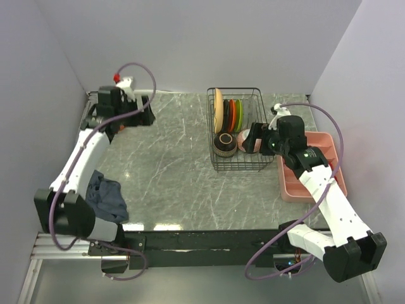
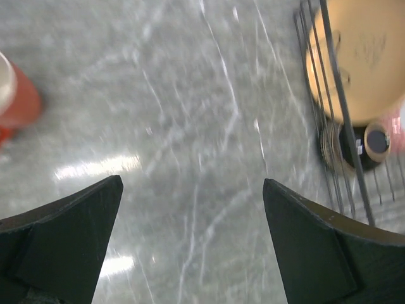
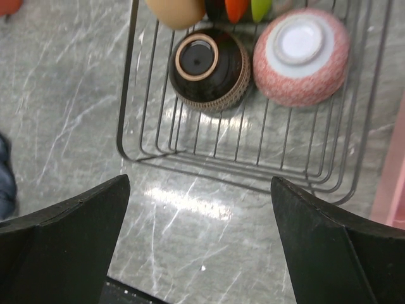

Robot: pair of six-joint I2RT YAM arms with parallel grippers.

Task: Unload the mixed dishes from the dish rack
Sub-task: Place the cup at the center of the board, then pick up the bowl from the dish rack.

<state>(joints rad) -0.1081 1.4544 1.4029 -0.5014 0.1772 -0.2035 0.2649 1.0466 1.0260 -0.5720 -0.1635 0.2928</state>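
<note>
The dish rack (image 1: 243, 163), a rectangular basket of thin black wire, stands on the grey, white-veined, stone-look surface (image 1: 171, 164), right of centre toward the far wall. At its far end, round plates (image 1: 231, 115) stand on edge, packed close: a matte tan one, then dark, orange-red and green. In front of them two bowls lie upside down side by side: a glossy brown bowl (image 3: 210, 68) with a ribbed band and pale foot ring, and a pink speckled bowl (image 3: 302, 56) with a white base. The right end effector (image 3: 199, 215) hovers at the rack's right side, fingers spread wide, holding nothing. The left end effector (image 2: 193, 215), equally wide and empty, hangs over bare surface at the far left.
</note>
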